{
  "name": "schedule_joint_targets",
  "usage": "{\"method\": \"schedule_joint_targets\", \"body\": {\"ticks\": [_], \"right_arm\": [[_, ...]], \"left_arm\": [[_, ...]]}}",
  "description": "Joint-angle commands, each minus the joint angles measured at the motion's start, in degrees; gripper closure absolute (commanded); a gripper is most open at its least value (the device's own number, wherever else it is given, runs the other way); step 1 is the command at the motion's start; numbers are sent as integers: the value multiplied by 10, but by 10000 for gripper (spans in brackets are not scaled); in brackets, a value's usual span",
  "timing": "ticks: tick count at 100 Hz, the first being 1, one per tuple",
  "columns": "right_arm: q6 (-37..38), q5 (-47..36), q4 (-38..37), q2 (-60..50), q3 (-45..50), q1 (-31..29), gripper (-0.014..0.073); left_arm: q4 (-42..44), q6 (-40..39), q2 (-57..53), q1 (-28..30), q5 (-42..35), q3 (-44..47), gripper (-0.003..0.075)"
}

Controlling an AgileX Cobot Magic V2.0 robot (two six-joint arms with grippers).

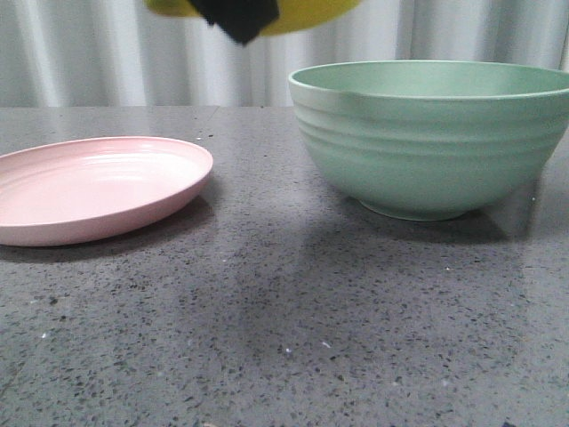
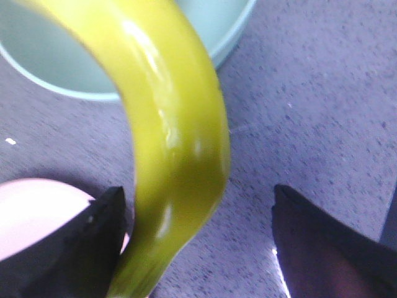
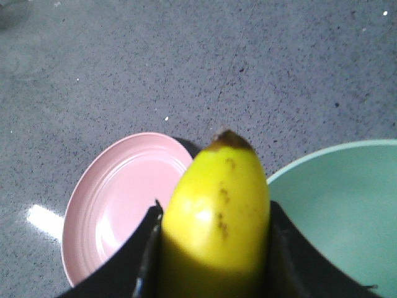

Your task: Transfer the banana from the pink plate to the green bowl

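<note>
With the glossy yellow curved banana [image 3: 217,217] pinched in the right hand [image 3: 214,261] and the left hand [image 2: 198,248] spread beside it, above the bench [image 1: 284,338] btwn the pale pink round plate [image 1: 89,187] and the ridged mint-green bowl [image 1: 427,142], it should be carried over the bowl's middle, lowered w/o clipping the rim, then released.

Front view is set low, near table [image 1: 267,338] level, facing forward; pink plate [image 1: 98,187] is seen edge-on at left, green bowl [image 1: 431,138] at right, banana [image 1: 302,13] cut off at top edge. Both wrist views are aimed down at the tabletop from above. Banana [image 2: 167,136] is seen very close, blurred, in left wrist view. Plate, bowl and banana are shared by all three views.
</note>
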Motion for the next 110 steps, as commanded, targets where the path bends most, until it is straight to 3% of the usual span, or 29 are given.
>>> {"method": "schedule_joint_targets", "body": {"ticks": [1, 27, 40, 50, 64, 72, 110], "right_arm": [[-6, -45, -31, -19, -41, -21, 665], [-6, -49, -202, -17, -53, -59, 665], [-6, -48, -233, -11, -53, -67, 640], [-6, -38, -243, 2, -53, -66, 531], [-6, -15, -243, 27, -53, -66, 280], [-6, -5, -243, 40, -53, -66, 217], [-6, -3, -252, 32, -54, -66, 219]], "left_arm": [[-5, -10, -26, -3, -17, -18, 268], [-5, -10, -30, -3, -17, -18, 268], [-5, -11, -30, -3, -20, -18, 269], [-6, -11, -30, -3, -22, -18, 269], [-9, -11, -30, -3, -22, -18, 269], [-10, -12, -30, -3, -22, -18, 269], [-15, -12, -30, -3, -32, -18, 272]]}}
